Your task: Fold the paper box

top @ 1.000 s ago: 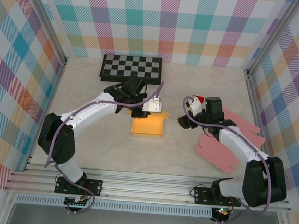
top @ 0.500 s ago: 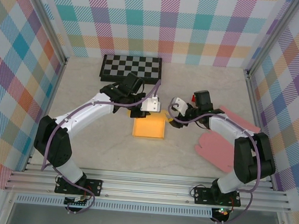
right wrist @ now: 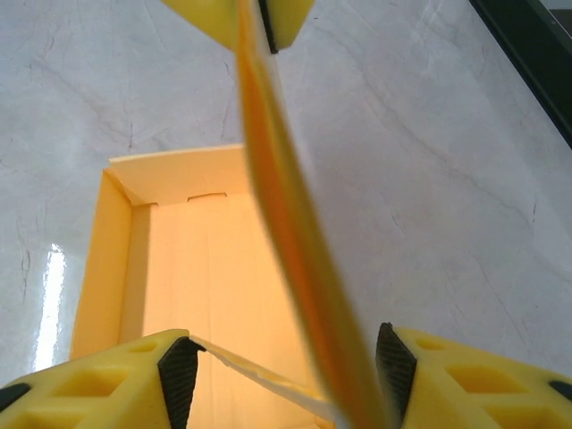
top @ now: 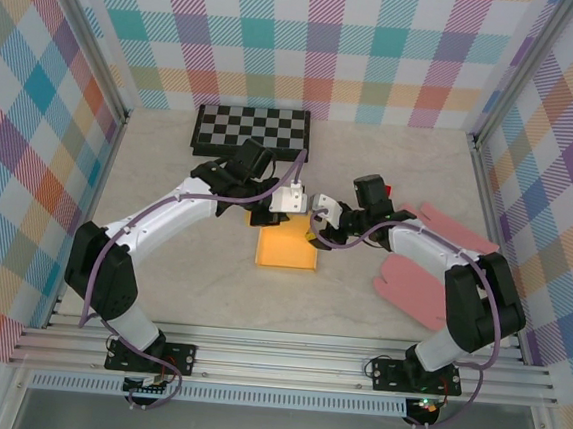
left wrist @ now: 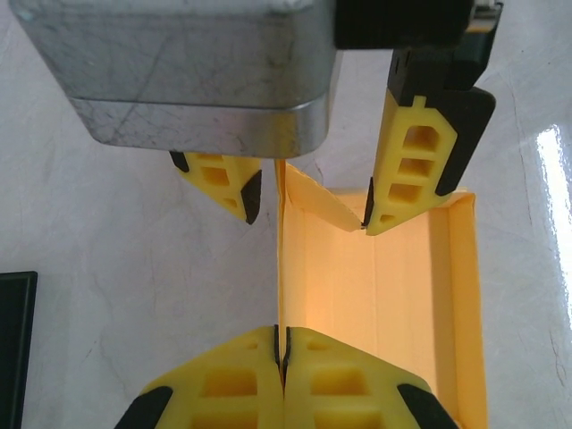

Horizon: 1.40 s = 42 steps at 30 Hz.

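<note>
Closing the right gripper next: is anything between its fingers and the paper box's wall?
Nothing foreign. The right gripper, jaws open, straddles the upright wall, with only the box's own corner flap inside the gap. The left gripper pinches that wall farther along.

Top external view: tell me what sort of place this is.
Probably a robot test cell: multicoloured plaid wall panels enclose a pale marble-look tabletop, with an aluminium rail along the front and a black-and-white chequered board behind.

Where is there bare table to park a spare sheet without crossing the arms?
Free: the near strip of table between the paper box and the arm bases, and the far-right corner. Crowded: the middle, where the left gripper and right gripper meet at the box, with the checkerboard behind and pink sheets to the right.
</note>
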Each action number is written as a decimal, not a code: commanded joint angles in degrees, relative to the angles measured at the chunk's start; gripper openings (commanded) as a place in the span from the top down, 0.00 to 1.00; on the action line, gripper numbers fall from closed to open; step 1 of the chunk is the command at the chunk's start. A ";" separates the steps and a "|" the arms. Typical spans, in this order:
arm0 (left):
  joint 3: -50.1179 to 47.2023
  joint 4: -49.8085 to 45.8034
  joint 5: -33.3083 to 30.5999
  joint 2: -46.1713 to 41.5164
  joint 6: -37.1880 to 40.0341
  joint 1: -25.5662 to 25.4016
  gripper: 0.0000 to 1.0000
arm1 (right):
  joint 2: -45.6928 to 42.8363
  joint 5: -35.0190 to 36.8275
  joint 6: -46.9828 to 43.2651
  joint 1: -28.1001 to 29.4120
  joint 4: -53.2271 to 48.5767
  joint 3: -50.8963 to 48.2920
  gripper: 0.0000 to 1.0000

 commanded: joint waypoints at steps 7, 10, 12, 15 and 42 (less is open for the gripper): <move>-1.39 2.54 0.96 -3.06 -6.07 -0.12 1.00 | -0.49 -1.52 0.56 0.25 3.63 -0.59 0.69; -1.83 2.89 1.05 -3.24 -7.58 -0.12 0.95 | -0.23 -0.79 0.85 0.30 4.07 -0.98 0.74; -2.41 4.74 -0.76 -3.80 -10.29 -0.04 0.82 | -0.13 -0.51 0.90 0.25 4.15 -1.30 0.74; -3.94 10.18 -3.77 -6.68 -18.08 1.67 0.68 | -0.22 0.08 0.56 0.20 4.79 -2.01 0.75; 9.39 3.45 1.85 13.53 -104.22 20.50 0.06 | 1.42 1.66 -3.60 0.24 2.38 -2.03 0.84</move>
